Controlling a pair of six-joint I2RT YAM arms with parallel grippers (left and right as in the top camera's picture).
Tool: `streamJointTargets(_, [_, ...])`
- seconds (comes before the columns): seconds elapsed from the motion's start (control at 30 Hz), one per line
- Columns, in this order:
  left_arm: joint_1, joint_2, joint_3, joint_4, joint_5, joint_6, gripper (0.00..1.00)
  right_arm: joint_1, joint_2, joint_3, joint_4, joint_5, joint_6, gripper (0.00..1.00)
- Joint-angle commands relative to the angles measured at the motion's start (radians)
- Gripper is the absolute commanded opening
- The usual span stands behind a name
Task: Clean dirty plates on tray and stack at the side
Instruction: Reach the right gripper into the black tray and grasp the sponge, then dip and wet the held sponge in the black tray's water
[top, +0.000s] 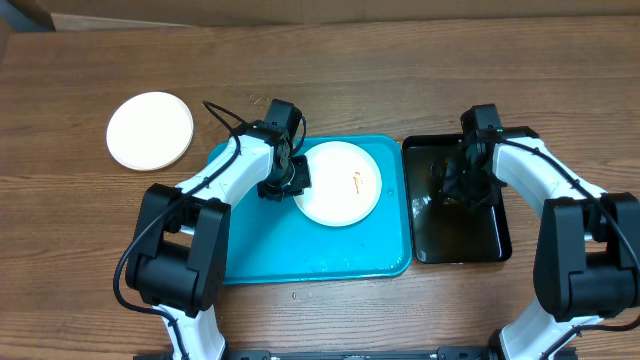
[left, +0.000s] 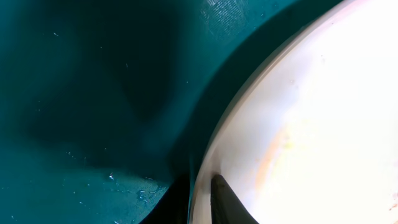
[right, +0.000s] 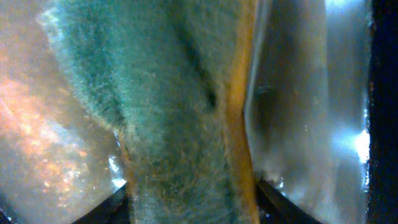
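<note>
On the turquoise tray (top: 250, 265), far-right part: white plate (top: 335, 195) with orange smear (top: 357, 180), bare floor along near edge | left gripper (top: 292, 181) nipped almost closed on its left rim | right gripper (top: 462, 185) down in black tray (top: 480, 245), clamping green-and-yellow sponge (right: 180, 112) | second white plate (top: 150, 130) on table (top: 400, 60), well left of tray
</note>
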Motion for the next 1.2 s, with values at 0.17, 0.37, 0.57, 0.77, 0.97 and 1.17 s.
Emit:
streamJointTargets(0.17, [-0.010, 0.031, -0.011, -0.004, -0.011, -0.007, 0.16, 0.003, -0.014, -0.003, -0.168, -0.029, 0.025, 0.07])
streamJointTargets(0.37, [-0.010, 0.031, -0.011, -0.004, -0.011, -0.007, 0.16, 0.002, -0.014, 0.015, -0.182, -0.029, 0.013, 0.67])
streamJointTargets(0.57, [-0.010, 0.031, -0.011, -0.004, -0.012, -0.006, 0.16, 0.002, -0.014, 0.045, -0.147, -0.029, 0.013, 0.68])
streamJointTargets(0.77, [-0.010, 0.031, -0.011, -0.005, -0.012, -0.006, 0.15, 0.003, -0.014, 0.042, -0.090, 0.027, 0.014, 0.69])
streamJointTargets(0.97, [-0.010, 0.031, -0.011, -0.005, -0.011, -0.006, 0.15, 0.003, -0.014, 0.004, -0.034, 0.026, 0.014, 0.48])
streamJointTargets(1.17, [-0.010, 0.031, -0.011, -0.004, -0.011, -0.006, 0.15, 0.002, -0.014, -0.010, -0.014, 0.023, 0.014, 0.54])
